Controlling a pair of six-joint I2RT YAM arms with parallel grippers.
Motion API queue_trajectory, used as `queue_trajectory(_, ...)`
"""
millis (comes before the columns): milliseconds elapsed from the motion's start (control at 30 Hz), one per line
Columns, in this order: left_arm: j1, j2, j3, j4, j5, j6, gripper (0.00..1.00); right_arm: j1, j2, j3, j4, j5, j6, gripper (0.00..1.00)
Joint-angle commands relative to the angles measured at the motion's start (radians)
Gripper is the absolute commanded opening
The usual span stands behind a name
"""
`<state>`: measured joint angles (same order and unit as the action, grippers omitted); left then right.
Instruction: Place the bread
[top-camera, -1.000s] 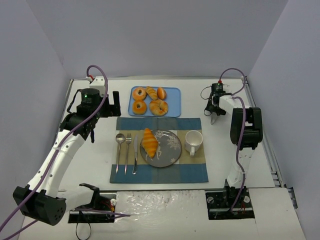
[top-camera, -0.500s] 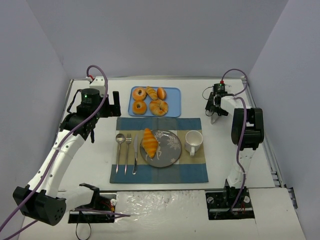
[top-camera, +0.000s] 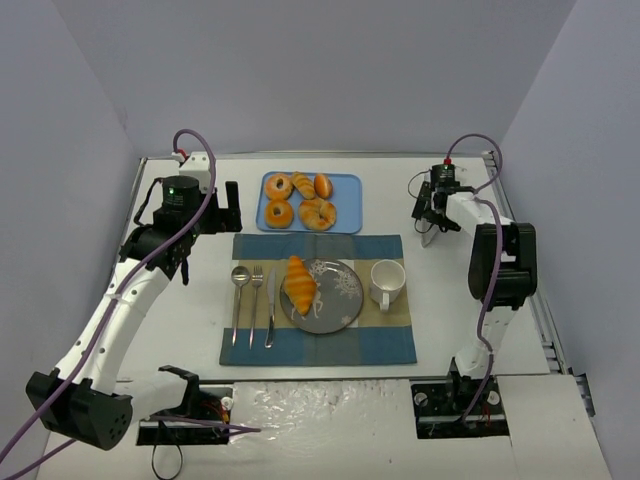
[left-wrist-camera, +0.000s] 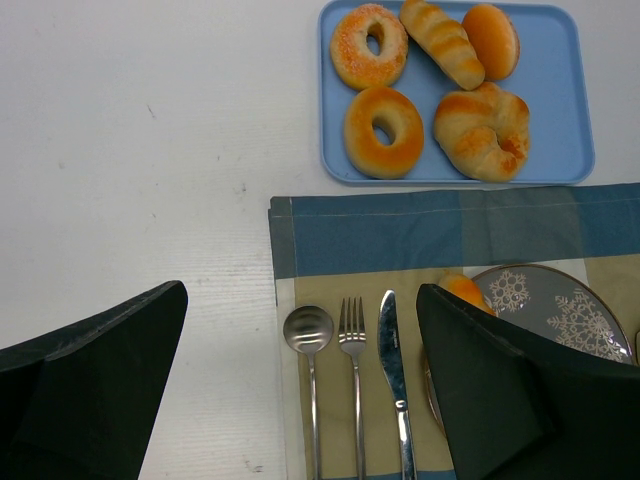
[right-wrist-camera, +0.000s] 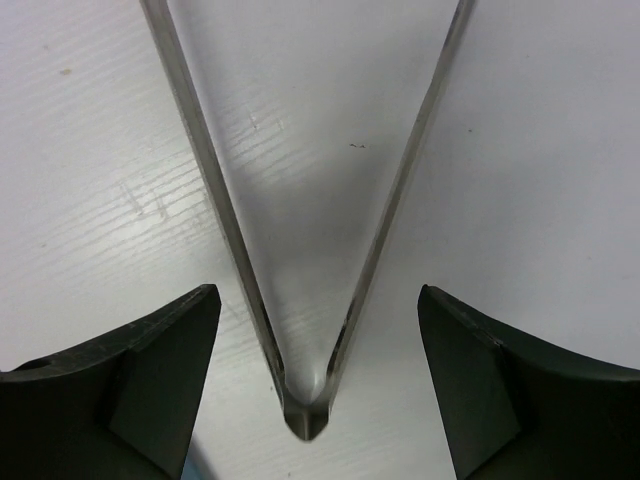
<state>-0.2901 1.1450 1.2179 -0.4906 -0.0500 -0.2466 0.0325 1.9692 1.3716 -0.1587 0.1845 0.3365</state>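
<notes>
The right gripper (right-wrist-camera: 318, 300) stands spread over silver V-shaped metal tongs (right-wrist-camera: 305, 412) on the white worktop (right-wrist-camera: 560, 150), its fingers clear of both tong arms. The left gripper (left-wrist-camera: 300, 290) is spread too, holding nothing. The ridged golden-orange croissant bread (top-camera: 299, 284) lies across the left rim of the grey snowflake-patterned plate (top-camera: 342, 296).

We log the bread (top-camera: 299, 283) as ridged, with a faint sheen. Plate (left-wrist-camera: 560, 310): glazed, glossy grey. Spoon (left-wrist-camera: 308, 330), fork (left-wrist-camera: 352, 330), knife (left-wrist-camera: 392, 350): polished metal. Placemat (left-wrist-camera: 400, 240): woven matt cloth. Tray (left-wrist-camera: 555, 110): smooth blue plastic. Tongs (right-wrist-camera: 303, 410): brushed metal. Table (right-wrist-camera: 540, 150): matt white, finely grained.
</notes>
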Motion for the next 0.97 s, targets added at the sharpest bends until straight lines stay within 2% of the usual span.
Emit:
queue_trajectory(0, 0.004, -0.011, 0.055, 0.041, -0.007, 0.004, 0.97, 0.009, -0.231, 0.009, 0.01, -0.039, -0.001, 0.77)
queue_trajectory(200, -0.001, -0.012, 0.06, 0.035, -0.009, 0.007, 0.97, 0.058, -0.476, -0.021, 0.041, -0.177, -0.033, 0.78)
queue_trajectory(300, -0.003, -0.022, 0.058, 0.037, -0.005, 0.006, 0.97, 0.068, -0.584, -0.064, 0.08, -0.313, -0.03, 0.81)
queue_trajectory(400, -0.003, -0.024, 0.059, 0.038, -0.005, 0.006, 0.97, 0.078, -0.685, -0.094, 0.122, -0.391, -0.029, 0.87)
queue_trajectory(467, -0.003, -0.022, 0.06, 0.037, -0.002, 0.006, 0.97, 0.112, -0.766, -0.124, 0.147, -0.423, -0.036, 0.94)
queue_trajectory(533, -0.003, -0.02, 0.06, 0.038, 0.001, 0.004, 0.97, 0.142, -0.8, -0.137, 0.148, -0.402, -0.044, 1.0)
queue_trajectory(933, -0.004, -0.018, 0.058, 0.039, 0.009, 0.003, 0.97, 0.189, -0.841, -0.191, 0.19, -0.397, -0.036, 1.0)
